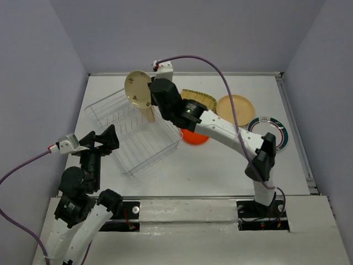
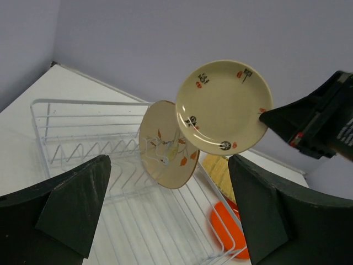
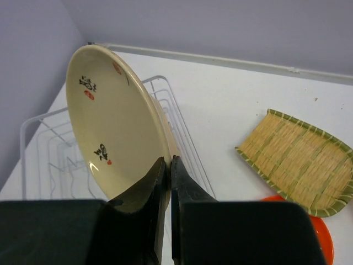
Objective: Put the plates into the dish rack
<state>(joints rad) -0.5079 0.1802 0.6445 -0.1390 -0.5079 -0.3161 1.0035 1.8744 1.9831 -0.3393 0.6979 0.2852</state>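
My right gripper (image 1: 150,95) is shut on the rim of the small beige plate (image 1: 138,88) and holds it on edge above the far end of the dish rack (image 1: 118,144); the plate also shows in the right wrist view (image 3: 110,124) and the left wrist view (image 2: 223,107). The cream plate with branch design (image 2: 165,144) stands tilted in the rack's dividers, just under the held plate. My left gripper (image 1: 109,141) is open and empty at the rack's near left side. The orange-red plate (image 1: 196,138), fan-shaped plate (image 1: 199,99), tan plate (image 1: 236,109) and teal-rimmed plate (image 1: 270,132) lie on the table.
The orange-red plate lies against the rack's right side, partly under my right arm. The fan-shaped plate (image 3: 300,160) lies just beyond it. Grey walls close in the table at the back and both sides.
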